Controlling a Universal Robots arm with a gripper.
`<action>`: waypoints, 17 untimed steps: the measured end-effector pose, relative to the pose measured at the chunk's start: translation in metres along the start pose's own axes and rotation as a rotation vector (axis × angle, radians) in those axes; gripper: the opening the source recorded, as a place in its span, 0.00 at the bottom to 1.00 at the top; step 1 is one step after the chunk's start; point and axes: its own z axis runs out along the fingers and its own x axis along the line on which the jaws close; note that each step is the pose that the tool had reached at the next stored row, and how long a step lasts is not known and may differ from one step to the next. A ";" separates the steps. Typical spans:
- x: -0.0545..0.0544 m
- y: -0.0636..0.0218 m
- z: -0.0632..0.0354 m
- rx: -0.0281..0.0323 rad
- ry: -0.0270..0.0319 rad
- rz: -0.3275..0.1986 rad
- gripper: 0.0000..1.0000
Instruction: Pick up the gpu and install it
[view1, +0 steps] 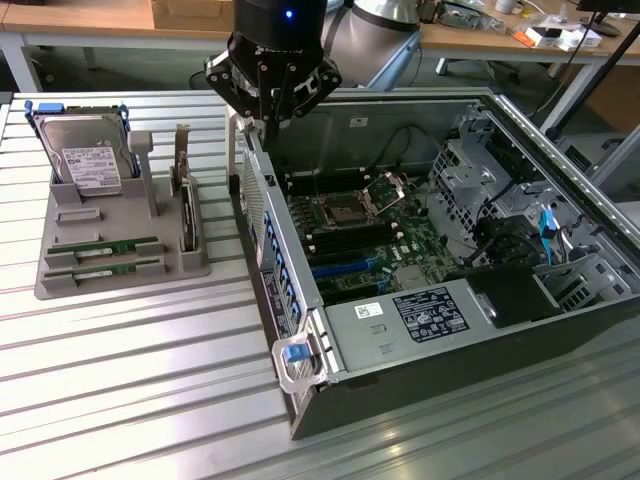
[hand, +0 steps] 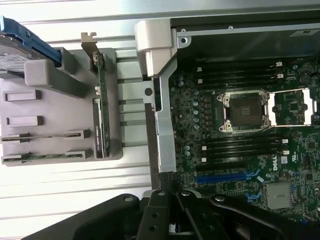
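The gripper (view1: 268, 115) hangs closed and empty over the computer case (view1: 262, 215) wall. It is well apart from the gpu (view1: 112, 246), a card with a metal bracket, set on edge in the gray holder (view1: 60, 285). The gpu looks light, stiff and fragile, best pinched by its long edges, clear of the chips.

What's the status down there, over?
Fingers shut, over case wall. Gpu standing in tray, untouched. Green sticks stand beside it.

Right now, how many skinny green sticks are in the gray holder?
2. One green stick lies in a slot of the gray holder; the second stick lies in the next slot beside it.
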 end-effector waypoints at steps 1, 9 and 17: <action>0.002 -0.0001 0.0000 -0.0001 0.0000 0.000 0.10; 0.019 -0.0014 -0.0005 -0.0001 -0.0002 0.000 0.10; 0.029 -0.0022 -0.0008 -0.0001 -0.0002 0.000 0.10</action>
